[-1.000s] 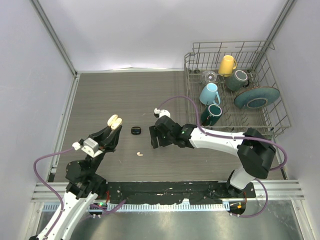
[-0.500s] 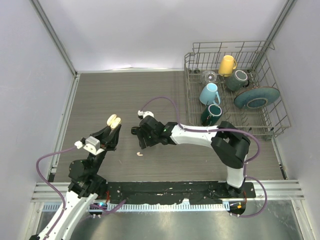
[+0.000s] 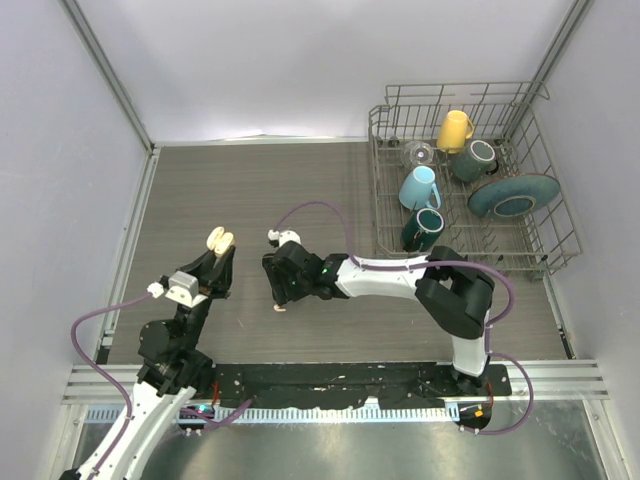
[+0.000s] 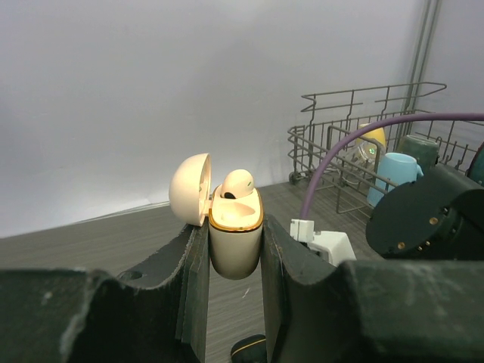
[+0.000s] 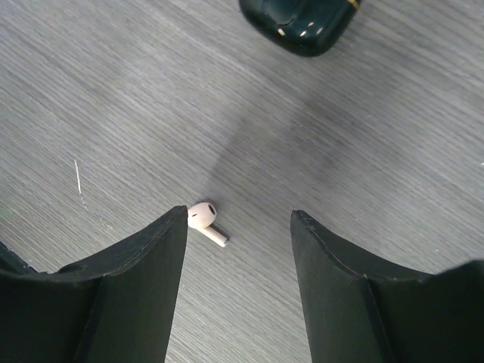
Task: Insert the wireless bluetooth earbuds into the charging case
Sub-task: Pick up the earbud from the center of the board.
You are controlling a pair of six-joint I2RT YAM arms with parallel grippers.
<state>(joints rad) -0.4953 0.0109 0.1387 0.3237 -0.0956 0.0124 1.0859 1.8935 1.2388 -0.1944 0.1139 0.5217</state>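
Two cream-white earbuds show. The seated earbud [image 4: 237, 184] sits in the open charging case [image 4: 235, 246], which the left gripper [image 3: 218, 262] pinches upright at the near left. The loose earbud [image 5: 205, 220] lies on the table [image 5: 113, 91] between the right gripper's [image 5: 238, 219] spread fingers, just beside one finger, near a black case [image 5: 302, 23].

- The charging case [image 4: 235, 231] is smooth, glossy cream plastic with a shiny gold-toned rim.
- The loose earbud [image 5: 204, 219] is glossy white plastic.
- The table [image 5: 113, 91] is matt grey with a fine wood-like grain.
- The dish rack [image 3: 556, 225] is thin, dull metal wire.
- The right gripper [image 5: 239, 213] has fingers [image 5: 121, 295] of matt black, faintly grainy plastic.
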